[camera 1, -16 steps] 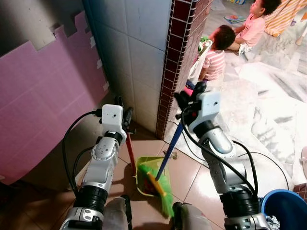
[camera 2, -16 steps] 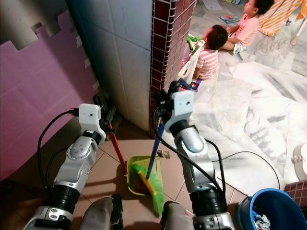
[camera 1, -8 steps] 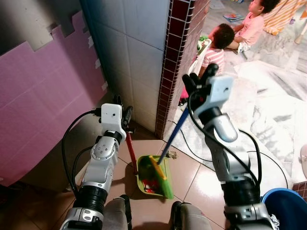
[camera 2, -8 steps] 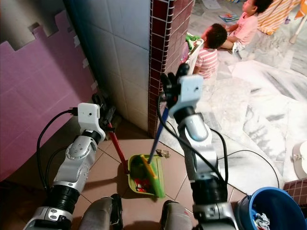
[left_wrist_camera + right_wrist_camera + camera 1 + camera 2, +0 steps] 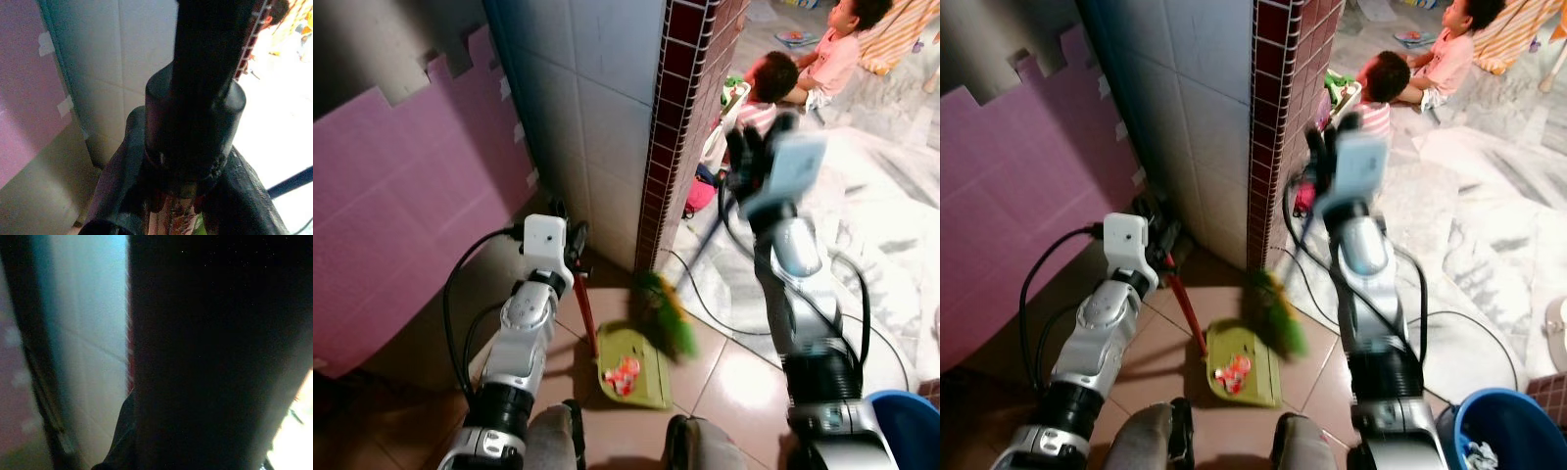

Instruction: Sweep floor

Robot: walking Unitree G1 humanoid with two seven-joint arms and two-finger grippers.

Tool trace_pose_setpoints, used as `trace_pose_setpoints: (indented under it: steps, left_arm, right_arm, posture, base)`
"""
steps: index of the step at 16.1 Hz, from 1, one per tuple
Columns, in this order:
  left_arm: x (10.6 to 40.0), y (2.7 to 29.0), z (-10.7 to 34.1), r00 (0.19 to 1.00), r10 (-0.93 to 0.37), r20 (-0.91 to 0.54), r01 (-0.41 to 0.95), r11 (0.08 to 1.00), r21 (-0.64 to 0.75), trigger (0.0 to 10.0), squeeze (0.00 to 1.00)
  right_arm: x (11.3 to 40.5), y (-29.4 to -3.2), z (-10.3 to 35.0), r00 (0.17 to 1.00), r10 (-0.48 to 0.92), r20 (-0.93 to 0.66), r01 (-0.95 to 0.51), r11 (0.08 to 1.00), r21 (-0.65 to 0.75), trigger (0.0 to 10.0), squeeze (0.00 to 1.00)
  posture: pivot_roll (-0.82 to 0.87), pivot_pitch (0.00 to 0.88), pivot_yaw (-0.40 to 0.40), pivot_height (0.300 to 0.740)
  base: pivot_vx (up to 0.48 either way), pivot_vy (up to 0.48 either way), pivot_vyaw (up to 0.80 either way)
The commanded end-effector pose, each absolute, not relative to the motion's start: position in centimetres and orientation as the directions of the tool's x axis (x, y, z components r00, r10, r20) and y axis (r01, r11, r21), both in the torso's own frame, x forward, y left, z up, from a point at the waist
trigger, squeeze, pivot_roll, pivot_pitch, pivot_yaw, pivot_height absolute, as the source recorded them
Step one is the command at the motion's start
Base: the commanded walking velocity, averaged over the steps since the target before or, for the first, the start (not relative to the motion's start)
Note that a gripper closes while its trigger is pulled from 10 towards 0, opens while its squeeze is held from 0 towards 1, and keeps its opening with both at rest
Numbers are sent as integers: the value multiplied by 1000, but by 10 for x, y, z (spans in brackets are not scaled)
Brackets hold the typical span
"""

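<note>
The left gripper [image 5: 570,257] is clamping its fingers on the red handle [image 5: 584,311] of the green dustpan [image 5: 632,366], which is lying on the tan floor tiles [image 5: 729,372] at about 6 o'clock from the brick-red tiled pillar [image 5: 677,117], with small red and white scraps [image 5: 623,370] sitting in its tray. The right gripper [image 5: 749,162] is gripping the blue broom handle [image 5: 703,245] high up near 1 o'clock, fingers closed around it, while the blurred green broom head [image 5: 664,315] is hanging just above the dustpan's far edge. Two seated people [image 5: 803,61] are showing at 1 o'clock on the marble floor [image 5: 862,225], and a blue bucket [image 5: 909,427] is standing at 4 o'clock.
</note>
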State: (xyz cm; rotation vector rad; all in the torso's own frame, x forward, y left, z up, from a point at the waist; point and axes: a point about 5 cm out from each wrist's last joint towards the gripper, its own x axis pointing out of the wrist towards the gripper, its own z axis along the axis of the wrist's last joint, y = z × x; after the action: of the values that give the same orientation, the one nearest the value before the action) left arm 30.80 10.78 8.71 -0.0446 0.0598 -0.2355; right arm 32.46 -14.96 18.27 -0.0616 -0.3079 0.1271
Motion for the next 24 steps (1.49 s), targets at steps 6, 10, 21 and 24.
trace_pose_setpoints:
  steps: [6,10,21,24]
  left_arm:
    - [292,115,84,967,-252,-38,251,968,-10,10000,0]
    - [283,109,86,954,-298,-39,299,954,23,10000,0]
    - [270,115,73,960,-264,-92,260,964,-57,10000,0]
    - [270,100,69,933,-340,-115,335,940,-59,10000,0]
  right_arm:
    - [326,-154,136,990,28,137,-20,998,-59,10000,0]
    - [320,-143,121,990,139,37,-137,990,-41,10000,0]
    - [284,-138,98,1000,-5,25,3,997,77,10000,0]
    - [294,-149,89,995,-53,-81,59,996,68,10000,0]
  posture:
    - [-6,10,47,740]
    - [-11,7,65,740]
    - [-27,0,64,740]
    - [-38,0,58,740]
  base:
    - [0,0,0]
    - [0,0,0]
    - [0,183,-128]
    - [0,480,0]
